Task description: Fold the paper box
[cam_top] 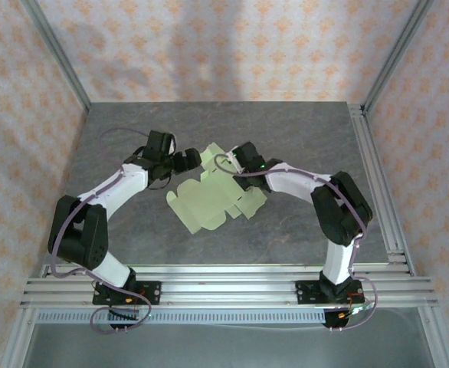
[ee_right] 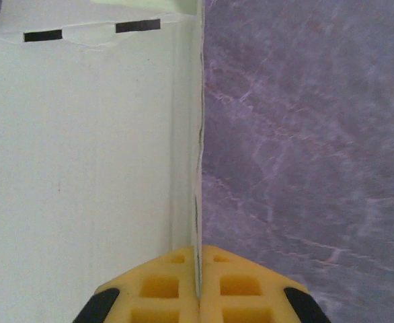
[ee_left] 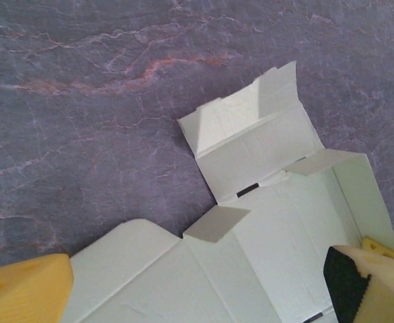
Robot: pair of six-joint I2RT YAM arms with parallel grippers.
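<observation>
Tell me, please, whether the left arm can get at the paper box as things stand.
Probably yes: the left gripper hangs open just over the paper box with nothing between; the right gripper, shut on a panel edge, sits aside.

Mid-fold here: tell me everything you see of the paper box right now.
The paper box is a pale green, thin-card die-cut sheet, mostly unfolded on the grey table, with creases, slots and small flaps, some lifted. The right gripper is shut on one upright side panel's edge; the left gripper hangs open over it.

Left arm (cam_top: 121,182) holds jaws wide, right arm (cam_top: 290,180) clamped.
</observation>
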